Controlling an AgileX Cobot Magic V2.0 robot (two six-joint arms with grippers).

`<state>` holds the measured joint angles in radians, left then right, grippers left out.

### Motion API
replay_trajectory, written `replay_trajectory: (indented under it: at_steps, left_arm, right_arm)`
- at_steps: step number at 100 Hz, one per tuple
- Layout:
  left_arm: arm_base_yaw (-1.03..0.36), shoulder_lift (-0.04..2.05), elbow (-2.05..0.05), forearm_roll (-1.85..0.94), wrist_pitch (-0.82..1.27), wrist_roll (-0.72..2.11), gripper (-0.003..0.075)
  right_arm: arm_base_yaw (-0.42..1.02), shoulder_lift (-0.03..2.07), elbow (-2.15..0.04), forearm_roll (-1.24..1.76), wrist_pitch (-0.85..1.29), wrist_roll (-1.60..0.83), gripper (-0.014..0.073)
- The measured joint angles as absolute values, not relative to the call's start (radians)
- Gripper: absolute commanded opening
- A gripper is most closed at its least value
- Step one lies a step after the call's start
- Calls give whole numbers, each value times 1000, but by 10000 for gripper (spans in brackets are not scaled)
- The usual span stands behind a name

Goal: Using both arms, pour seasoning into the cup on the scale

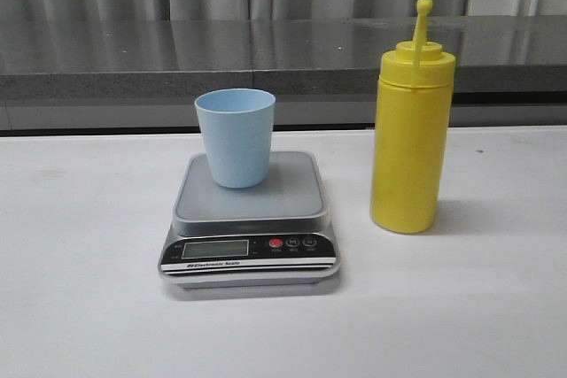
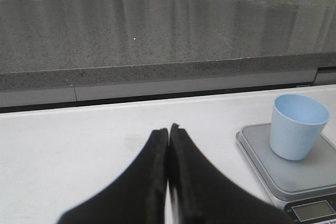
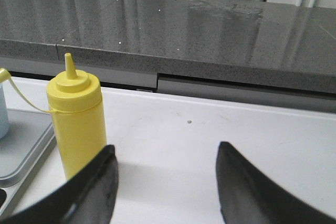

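The light blue cup [image 1: 235, 136] is seen standing upright on the grey platform of the scale [image 1: 249, 219], toward the back of it. The yellow squeeze bottle [image 1: 410, 141] is stood upright on the white desk [image 1: 80, 281], just beside the scale on the right, not touching it. Its cap [image 1: 424, 4] is off the nozzle and is held up on a thin yellow strap.

Neither arm is seen in the front view. In the left wrist view, the left gripper [image 2: 168, 130] is pressed together and nothing is held in it. In the right wrist view, the right gripper [image 3: 165, 156] is spread wide, and the bottle is seen a little off to one side of the gap, not yet between the fingers.

The bottle is probably to be grabbed first. It should be lined up in the middle of the open gripper and held around its body, not near the top. It should be squeezed softly, so nothing squirts out early. The cup may need to be held still when the bottle is tipped.
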<state>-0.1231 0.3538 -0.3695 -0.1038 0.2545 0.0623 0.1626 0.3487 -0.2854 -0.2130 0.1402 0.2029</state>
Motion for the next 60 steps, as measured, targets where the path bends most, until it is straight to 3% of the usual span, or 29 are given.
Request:
replay_trajectory:
  at_steps: [45,60]
  left_arm:
    - [-123,354,-370,-104,255,62,-20]
    - [-123,354,-370,-104,255,62,-20]
  right_arm:
    - [163,269,-285,-211,180,203,-70]
    - [163,269,-285,-211,181,203,-67]
